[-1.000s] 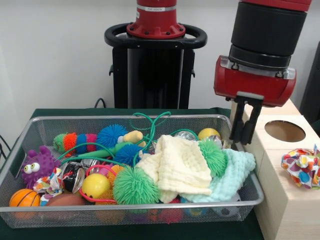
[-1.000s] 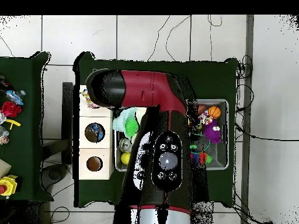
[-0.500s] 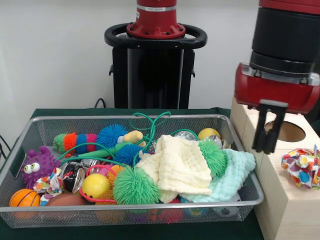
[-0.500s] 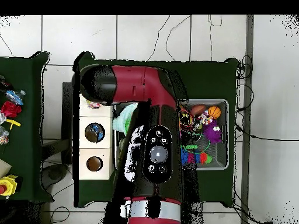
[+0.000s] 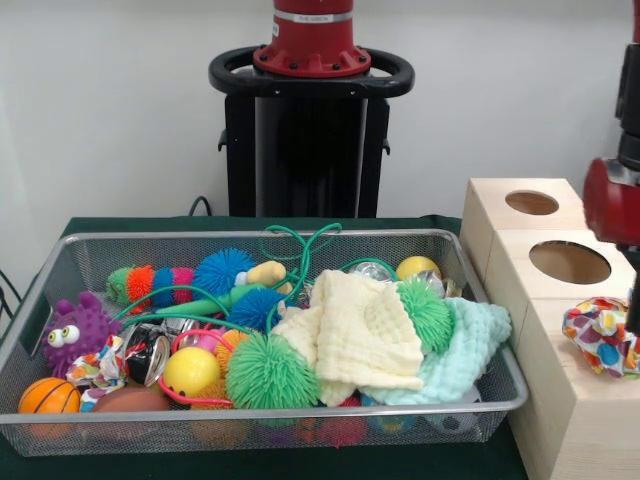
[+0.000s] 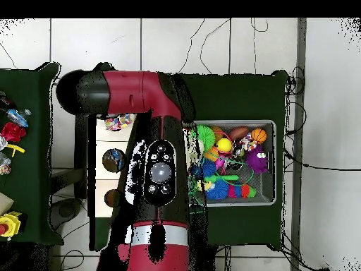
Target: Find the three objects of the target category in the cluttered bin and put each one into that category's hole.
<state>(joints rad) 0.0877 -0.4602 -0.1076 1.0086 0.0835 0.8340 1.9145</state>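
Observation:
The wire mesh bin (image 5: 300, 412) sits on the green table, full of toys. In it lie a cream cloth (image 5: 360, 330), a mint cloth (image 5: 462, 350), a green spiky ball (image 5: 268, 372) and a yellow ball (image 5: 190, 370). The bin also shows in the overhead view (image 6: 273, 162). Pale wooden boxes with round holes (image 5: 570, 262) stand to its right. A bright patterned fabric piece (image 5: 600, 335) lies on the nearest box. My gripper (image 5: 634, 300) shows only as a sliver at the right edge, beside the fabric piece. The arm (image 6: 158, 169) hides it in the overhead view.
A purple spiky toy with eyes (image 5: 75, 330), an orange basketball (image 5: 48, 396), a striped caterpillar toy (image 5: 150, 282) and green cord (image 5: 300, 245) fill the bin's left half. A second hole (image 5: 532, 203) is on the far box. Another table with small objects (image 6: 10, 134) stands at the overhead view's left.
The arm has swung from the bin's right end across the wooden boxes to the front view's right edge. In the overhead view it has uncovered the bin's middle but now hides its left end.

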